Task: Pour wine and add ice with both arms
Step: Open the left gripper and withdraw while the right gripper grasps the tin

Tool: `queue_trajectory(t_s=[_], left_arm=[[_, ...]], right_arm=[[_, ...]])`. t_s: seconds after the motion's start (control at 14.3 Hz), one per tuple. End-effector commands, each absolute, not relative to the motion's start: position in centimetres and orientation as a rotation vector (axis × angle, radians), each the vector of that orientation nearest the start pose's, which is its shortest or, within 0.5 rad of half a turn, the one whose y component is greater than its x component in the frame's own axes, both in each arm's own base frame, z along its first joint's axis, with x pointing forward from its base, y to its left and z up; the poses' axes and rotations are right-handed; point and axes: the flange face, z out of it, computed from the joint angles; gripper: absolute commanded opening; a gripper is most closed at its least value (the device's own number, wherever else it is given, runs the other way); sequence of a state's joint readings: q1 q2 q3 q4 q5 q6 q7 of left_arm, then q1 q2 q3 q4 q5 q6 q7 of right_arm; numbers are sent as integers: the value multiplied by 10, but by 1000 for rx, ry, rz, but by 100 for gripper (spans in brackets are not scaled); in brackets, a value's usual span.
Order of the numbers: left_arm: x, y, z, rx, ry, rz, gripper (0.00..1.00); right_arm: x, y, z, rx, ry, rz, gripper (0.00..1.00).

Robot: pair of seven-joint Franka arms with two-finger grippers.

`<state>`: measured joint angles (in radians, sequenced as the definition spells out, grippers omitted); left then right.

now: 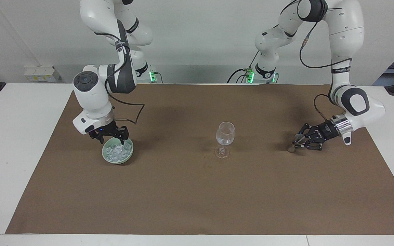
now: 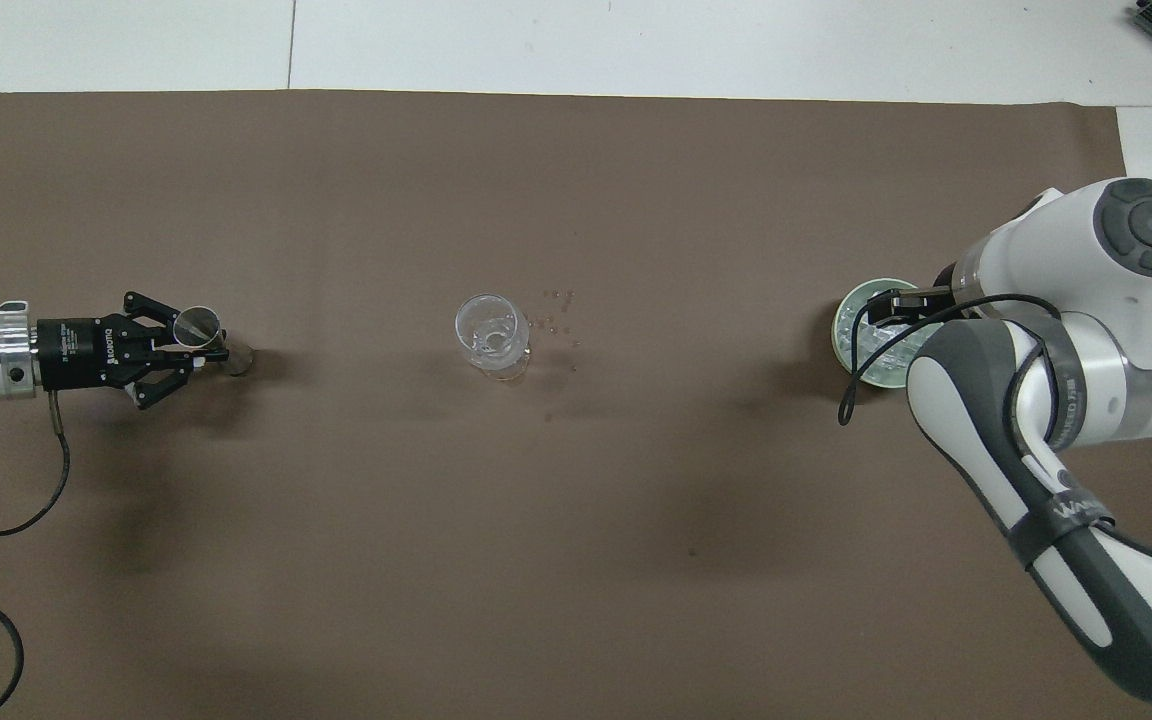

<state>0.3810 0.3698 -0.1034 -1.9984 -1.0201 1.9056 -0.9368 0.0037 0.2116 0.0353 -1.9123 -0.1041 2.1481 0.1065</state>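
While we look across the white worktop [image 1: 15, 143] and its brown mat [image 1: 197, 191], the two white arms take up most of the scene. Our right arm [image 1: 94, 92] bends down at its end of the worktop, and our right end effector [image 1: 112, 139] hangs low over the pale green bowl [image 1: 117, 150], its tips down at the side of the bowl nearer the robots. We see its fingers apart, with nothing between them. Whether they touch the ice [image 1: 115, 150] we cannot tell. From overhead the wrist hides part of that bowl [image 2: 848, 345].

Our left arm [image 1: 351, 99] reaches low over the mat at its own end, and our left end effector [image 1: 301, 140] is clamped on a small metal cup [image 2: 198, 322], held roughly upright with the mouth showing.

Between the two stands a clear stemmed glass [image 1: 225, 134], upright near the middle of the mat. What it holds we cannot tell.

The ice fills the bowl as a heap of small clear-to-whitish chunks that glint.
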Motion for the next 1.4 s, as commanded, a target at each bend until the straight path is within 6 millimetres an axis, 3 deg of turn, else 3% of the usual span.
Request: queue_trajectory(t_s=[0.0,0.07,0.14,0.21,0.28,0.49,0.7,0.77,0.98,1.05,1.33], left_arm=[[562,107,268,1391,1772,-871,44],[562,107,269,1390,1772,-870,60],[562,109,270,1389,1768,-872,67],[563,109,272,1391,1760,-878,81],[562,111,272,1399,1759,-875,100],[562,117,276,1447,1717,-852,100],[573,121,300,1646,1689,-778,100],[576,123,308,1666,1679,-765,100],[593,116,353,1891,1600,-701,100],[598,118,368,1951,1575,-683,100],[607,106,426,2192,1329,-507,100]], right_arm=[[604,17,378,-3225,-5,-82,87],[601,18,369,-3223,-11,-96,86],[600,18,360,-3221,-17,-101,86],[600,18,352,-3224,-21,-89,83],[603,19,345,-3227,-29,-97,79],[604,19,340,-3228,-23,-98,79],[604,19,340,-3234,11,-101,72],[604,18,340,-3237,9,-107,64],[605,18,341,-3245,31,-113,10],[604,18,340,-3248,40,-111,0],[605,17,352,-3253,55,-113,0]])
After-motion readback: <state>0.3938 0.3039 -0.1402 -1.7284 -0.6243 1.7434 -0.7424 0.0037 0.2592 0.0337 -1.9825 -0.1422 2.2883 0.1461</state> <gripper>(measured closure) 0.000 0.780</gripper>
